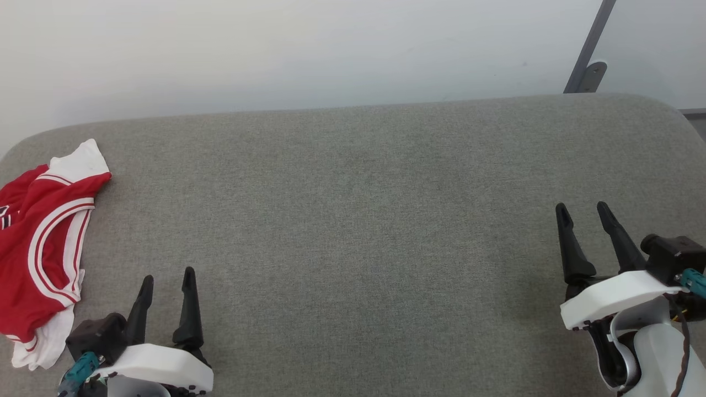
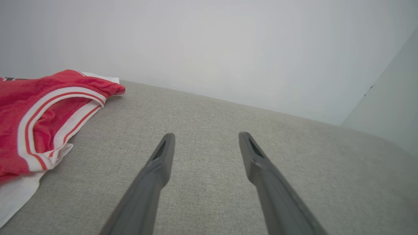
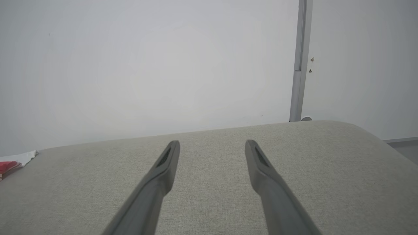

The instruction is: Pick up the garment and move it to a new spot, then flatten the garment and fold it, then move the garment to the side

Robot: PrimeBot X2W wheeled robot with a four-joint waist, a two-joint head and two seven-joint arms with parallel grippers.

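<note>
The garment (image 1: 41, 248), a red shirt with white parts and striped trim, lies crumpled at the far left edge of the grey padded table (image 1: 358, 231). It also appears at the left of the left wrist view as the garment (image 2: 42, 120), and a small corner of the garment (image 3: 14, 161) shows in the right wrist view. My left gripper (image 1: 168, 278) hovers open just right of the shirt, holding nothing. Far to the right, my right gripper (image 1: 583, 210) is open and empty above bare table. The open left gripper (image 2: 205, 138) and right gripper (image 3: 212, 146) point across the fabric surface.
A pale wall (image 1: 276, 49) runs behind the table's far edge. A grey metal post with a bracket (image 1: 589, 55) stands at the back right. The table's corners are rounded, and the head view's left edge cuts off part of the shirt.
</note>
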